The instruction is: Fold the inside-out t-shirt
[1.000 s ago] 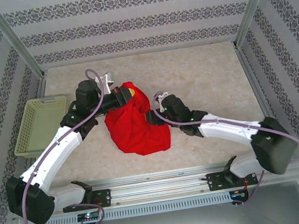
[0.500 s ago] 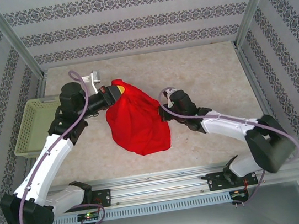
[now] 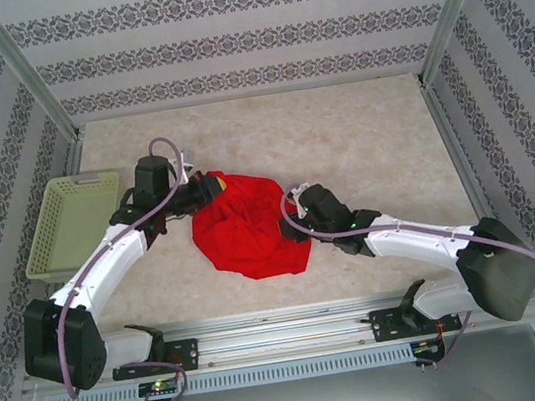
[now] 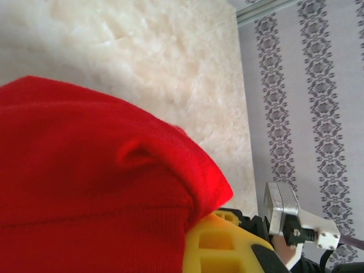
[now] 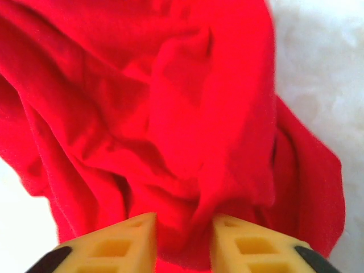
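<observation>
Top external view: left fingers (image 3: 213, 180) clamp the far edge of the red t-shirt (image 3: 247, 231), probably to spread it, while right fingers (image 5: 122, 239) straddle a fold, parted.

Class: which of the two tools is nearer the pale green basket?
The left tool, at the red t-shirt's upper-left edge, on the basket's side. The right tool is at the shirt's opposite edge, farther from the basket.

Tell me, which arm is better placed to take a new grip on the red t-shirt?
Probably the right: the right gripper stands open around a fold of the t-shirt, ready to close. The left gripper is shut on its far-left edge.
</observation>
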Robot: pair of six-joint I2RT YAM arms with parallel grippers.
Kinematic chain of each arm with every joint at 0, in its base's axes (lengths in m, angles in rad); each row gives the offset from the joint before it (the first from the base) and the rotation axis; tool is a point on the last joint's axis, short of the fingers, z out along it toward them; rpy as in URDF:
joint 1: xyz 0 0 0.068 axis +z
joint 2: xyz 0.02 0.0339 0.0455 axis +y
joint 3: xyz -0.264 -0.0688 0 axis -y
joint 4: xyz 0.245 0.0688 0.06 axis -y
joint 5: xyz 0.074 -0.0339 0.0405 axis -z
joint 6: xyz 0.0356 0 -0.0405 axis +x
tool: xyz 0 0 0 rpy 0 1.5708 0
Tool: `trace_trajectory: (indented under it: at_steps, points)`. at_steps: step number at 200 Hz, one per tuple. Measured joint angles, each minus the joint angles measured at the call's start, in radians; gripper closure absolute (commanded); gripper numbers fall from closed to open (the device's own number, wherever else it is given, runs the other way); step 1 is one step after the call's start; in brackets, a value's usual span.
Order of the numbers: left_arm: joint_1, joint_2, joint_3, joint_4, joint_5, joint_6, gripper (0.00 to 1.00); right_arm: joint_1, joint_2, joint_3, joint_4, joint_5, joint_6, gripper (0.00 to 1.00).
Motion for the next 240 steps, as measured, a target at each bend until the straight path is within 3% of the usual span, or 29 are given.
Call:
trace_trajectory:
  at_steps: [60,128,175,240]
  points:
    - [0.000,-0.035,-0.011,-0.003,0.003,0.037,1.00,0.064,-0.005,0.140,-0.072,0.048,-0.055,0.68]
    - [0.000,-0.037,-0.011,-0.003,0.010,0.040,1.00,0.093,0.240,0.301,-0.061,0.031,-0.080,0.75]
    - [0.000,-0.052,-0.011,-0.003,0.021,0.040,1.00,0.037,0.339,0.367,-0.079,0.069,-0.080,0.74]
    - [0.000,-0.064,-0.008,-0.004,0.036,0.040,1.00,-0.015,0.396,0.395,-0.100,0.140,-0.098,0.58]
